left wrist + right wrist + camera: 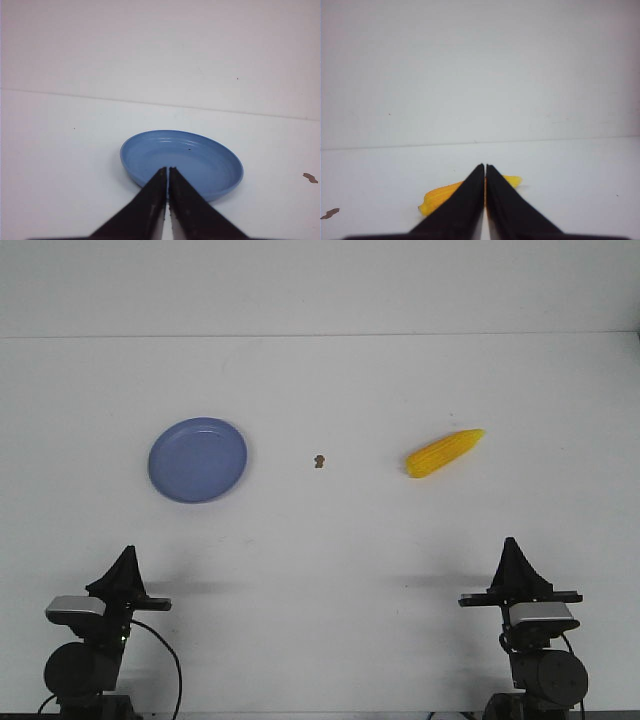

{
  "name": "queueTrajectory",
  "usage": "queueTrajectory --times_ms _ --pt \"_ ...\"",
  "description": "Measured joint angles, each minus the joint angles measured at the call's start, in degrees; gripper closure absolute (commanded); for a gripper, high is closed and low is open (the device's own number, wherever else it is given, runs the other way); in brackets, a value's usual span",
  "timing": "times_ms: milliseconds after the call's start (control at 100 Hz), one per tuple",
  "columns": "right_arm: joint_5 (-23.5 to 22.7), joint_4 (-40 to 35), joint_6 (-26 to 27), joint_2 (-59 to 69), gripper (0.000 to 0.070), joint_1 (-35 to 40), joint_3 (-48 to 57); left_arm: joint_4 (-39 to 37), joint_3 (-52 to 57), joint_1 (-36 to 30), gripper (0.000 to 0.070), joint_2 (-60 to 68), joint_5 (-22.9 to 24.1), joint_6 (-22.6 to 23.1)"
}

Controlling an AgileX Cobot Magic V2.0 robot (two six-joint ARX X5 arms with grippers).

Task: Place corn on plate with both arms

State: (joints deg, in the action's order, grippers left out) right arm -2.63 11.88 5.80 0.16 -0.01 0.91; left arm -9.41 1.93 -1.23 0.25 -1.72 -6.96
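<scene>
On the white surface (320, 570) — one blue plate (197, 460) at left, one corn (444, 452) at right, well apart. Two arms sit low at the near edge, left claw (167, 170) and right claw (484, 166) both pinched closed — empty.

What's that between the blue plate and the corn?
A tiny brown speck on the bare table, roughly midway between plate and corn, in the front view.

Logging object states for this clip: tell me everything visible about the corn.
The corn is a bright yellow, husk-free cob, tapered, with kernel texture faintly visible. It lies flat on the white table, on the robot's right side, narrow tip angled away and rightward. Nothing touches it except the table. The right end effector, shut, points toward it from the near side, apart.
</scene>
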Motion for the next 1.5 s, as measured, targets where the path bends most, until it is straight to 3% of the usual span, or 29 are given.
queueTrajectory --times_ms 320,640,1220,1390,1500 --pt "-0.28 0.04 0.07 -0.02 0.0689 0.00 0.35 3.39 0.81 0.00 0.0687 0.09 0.00 -0.02" --pt "-0.33 -17.18 0.35 2.97 0.0689 0.00 13.64 12.87 14.71 0.00 0.0687 6.14 0.28 -1.03" --pt "-0.33 -52.98 0.22 31.89 0.0689 0.00 49.62 44.54 53.42 0.00 0.0687 39.74 0.28 -1.42" --pt "-0.33 -58.31 0.20 38.53 0.0689 0.00 52.94 53.22 60.02 0.00 0.0687 46.36 0.28 -1.07" --pt "-0.37 -59.12 0.20 41.31 0.0689 0.00 52.94 54.36 60.67 0.00 0.0687 48.59 0.31 0.11"
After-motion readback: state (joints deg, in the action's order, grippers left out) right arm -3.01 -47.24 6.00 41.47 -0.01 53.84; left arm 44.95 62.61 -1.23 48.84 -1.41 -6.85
